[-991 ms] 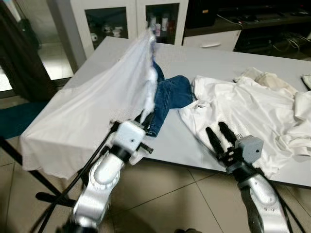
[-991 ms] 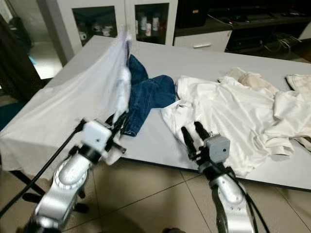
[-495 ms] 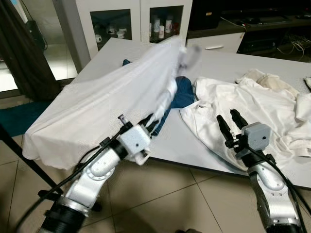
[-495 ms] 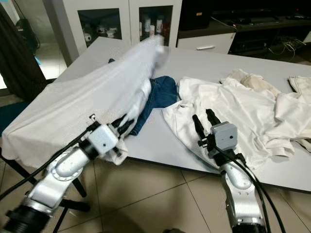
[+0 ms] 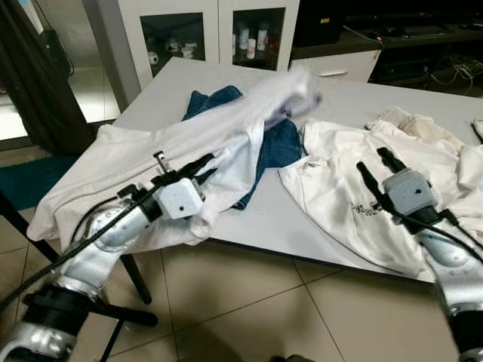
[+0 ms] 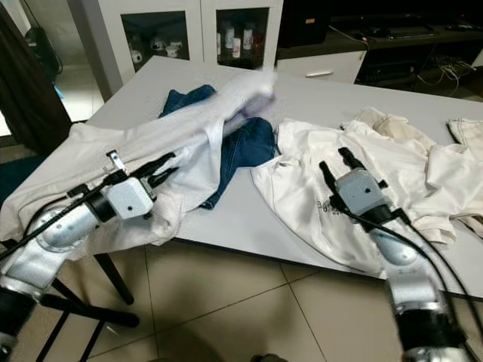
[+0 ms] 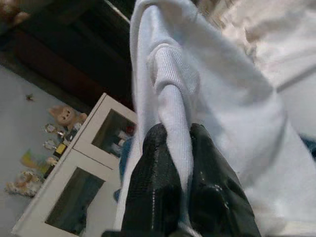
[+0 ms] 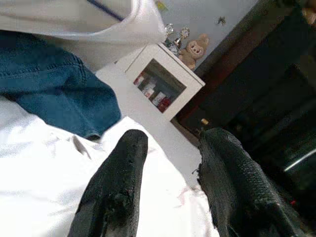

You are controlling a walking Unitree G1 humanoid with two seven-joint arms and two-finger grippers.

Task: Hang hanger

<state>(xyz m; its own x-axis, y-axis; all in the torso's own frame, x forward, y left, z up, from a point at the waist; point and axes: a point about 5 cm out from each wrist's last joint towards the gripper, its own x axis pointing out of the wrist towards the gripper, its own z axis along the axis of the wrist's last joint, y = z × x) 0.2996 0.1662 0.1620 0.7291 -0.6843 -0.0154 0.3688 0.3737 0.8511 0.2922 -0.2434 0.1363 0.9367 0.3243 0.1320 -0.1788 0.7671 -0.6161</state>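
Beside table edge (image 5: 249, 245), left gripper (image 5: 198, 167), perhaps clamped.

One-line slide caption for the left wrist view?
Left claw shut on a fold of white garment, glass-door cabinet behind.

A small dark print sits on the front of the white T-shirt (image 5: 355, 188) on the table (image 5: 355, 98), too small and blurred to read. Nothing else carries legible lettering.
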